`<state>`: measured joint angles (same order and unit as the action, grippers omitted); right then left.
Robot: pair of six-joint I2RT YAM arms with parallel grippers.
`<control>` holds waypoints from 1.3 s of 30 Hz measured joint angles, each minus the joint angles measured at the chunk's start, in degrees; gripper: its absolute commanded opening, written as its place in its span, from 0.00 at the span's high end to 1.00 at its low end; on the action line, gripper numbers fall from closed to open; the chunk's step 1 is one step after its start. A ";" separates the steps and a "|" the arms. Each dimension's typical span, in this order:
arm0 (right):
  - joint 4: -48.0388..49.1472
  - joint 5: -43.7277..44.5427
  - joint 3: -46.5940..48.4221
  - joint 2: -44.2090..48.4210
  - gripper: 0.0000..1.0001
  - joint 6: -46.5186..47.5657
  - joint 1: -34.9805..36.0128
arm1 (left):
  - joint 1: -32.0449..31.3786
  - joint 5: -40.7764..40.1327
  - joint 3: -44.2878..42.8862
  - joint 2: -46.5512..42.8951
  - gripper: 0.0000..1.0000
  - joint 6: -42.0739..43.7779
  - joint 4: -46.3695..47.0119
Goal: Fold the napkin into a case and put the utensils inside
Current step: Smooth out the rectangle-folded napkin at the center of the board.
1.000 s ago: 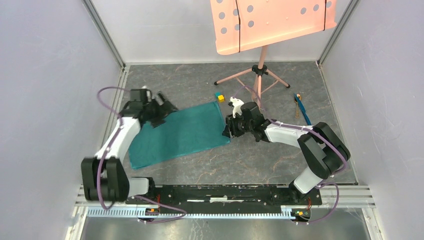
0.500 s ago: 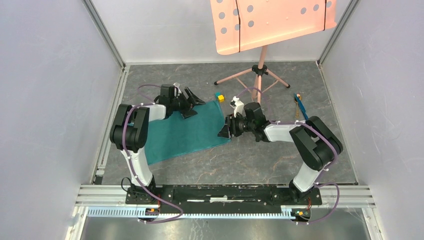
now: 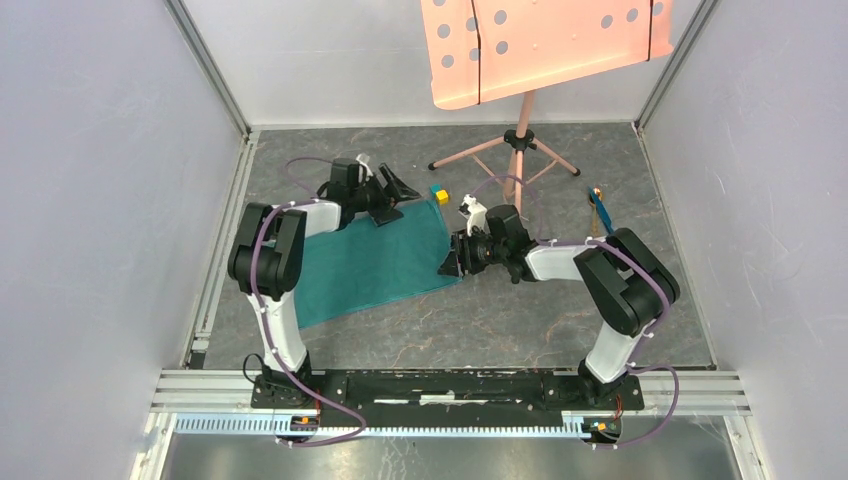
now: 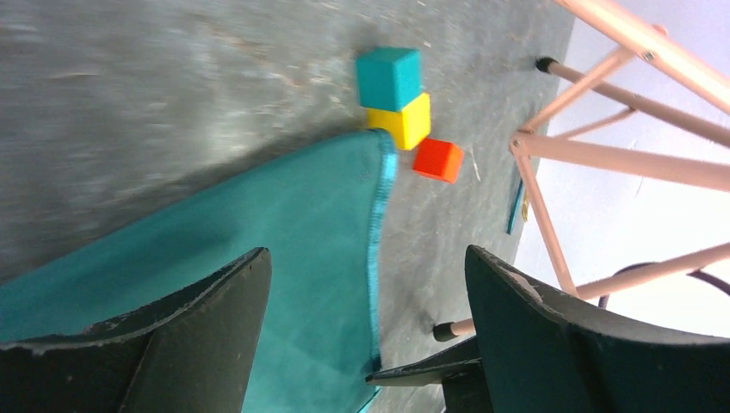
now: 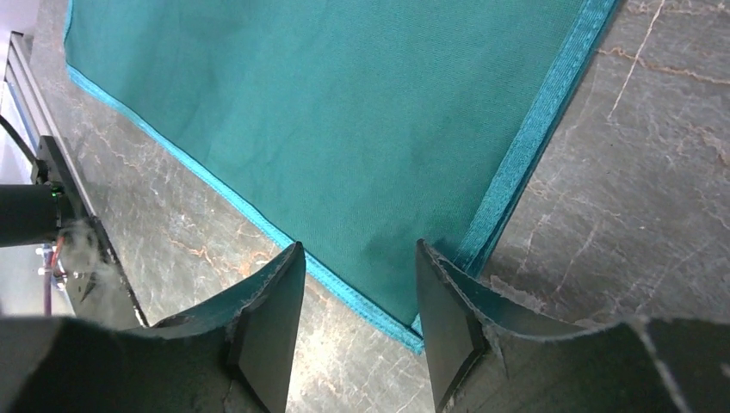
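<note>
Between the spread fingers of the left tool (image 4: 366, 258), which gapes wide and holds nothing, lies the far right corner of the napkin (image 4: 284, 224), flat on the bench (image 4: 129, 103). Just beyond that corner sit three cubes (image 4: 403, 120), the yellow one right against the hem. Farther out, past a leg of the stand (image 4: 620, 159), lie the utensils (image 3: 603, 215), well apart from both tools and seemingly untouched.

Under the right tool (image 5: 360, 249), its fingers parted and empty, is the napkin's near right corner, with the hem running away on both sides. The cloth lies folded in half with no case shape yet, so I judge only the first fold is done.

The nearest risk is at the left tool. If it closes this close to the cubes, it may nudge the yellow one or trap it in the fold. Either tool could also pinch only the hem and lose it on the lift. If one corner rises before the other, the fold would likely go askew.

A second ago the left tool was at the napkin's far left corner and held higher than now. It has since swung along the far edge to the corner by the cubes, coming lower. The right tool has hardly shifted, and the napkin's right side lies as it did.
</note>
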<state>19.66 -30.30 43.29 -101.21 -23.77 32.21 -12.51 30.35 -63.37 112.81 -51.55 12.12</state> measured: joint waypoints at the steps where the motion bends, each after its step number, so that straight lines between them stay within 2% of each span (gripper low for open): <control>1: -0.42 -0.02 -0.02 0.39 0.44 -0.02 -0.02 | -0.72 0.04 -0.39 0.00 0.12 -0.04 0.17; 4: -0.94 -0.28 -0.02 1.92 0.44 -0.24 -0.02 | -3.98 0.52 -1.88 1.03 0.12 -1.20 2.91; 8: -0.83 -0.35 -0.48 2.80 0.47 -0.33 -0.02 | -7.08 1.97 -4.26 6.47 0.13 -6.01 11.08; 14: -0.74 0.09 -3.48 2.89 0.51 -0.07 -0.02 | -7.43 3.10 -8.90 14.08 0.13 -11.23 17.03; 24: 0.31 2.36 -5.66 4.57 0.50 0.94 -0.02 | -6.99 -0.24 -14.60 15.72 0.12 -11.17 9.64; 31: -8.52 3.65 -2.27 7.80 0.39 3.56 0.00 | -7.06 -0.07 -19.23 15.34 0.04 -5.81 0.04; 33: -10.27 4.09 0.26 7.78 0.39 4.66 0.00 | -7.06 0.02 -19.30 13.84 0.00 -3.96 -3.56; 39: -10.75 5.14 7.41 3.15 0.44 6.10 0.09 | -6.91 0.31 -19.26 4.72 0.00 1.92 -18.14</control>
<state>8.91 -25.17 50.70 -98.06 -17.67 32.29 -19.42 30.65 -82.63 117.54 -49.63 -6.02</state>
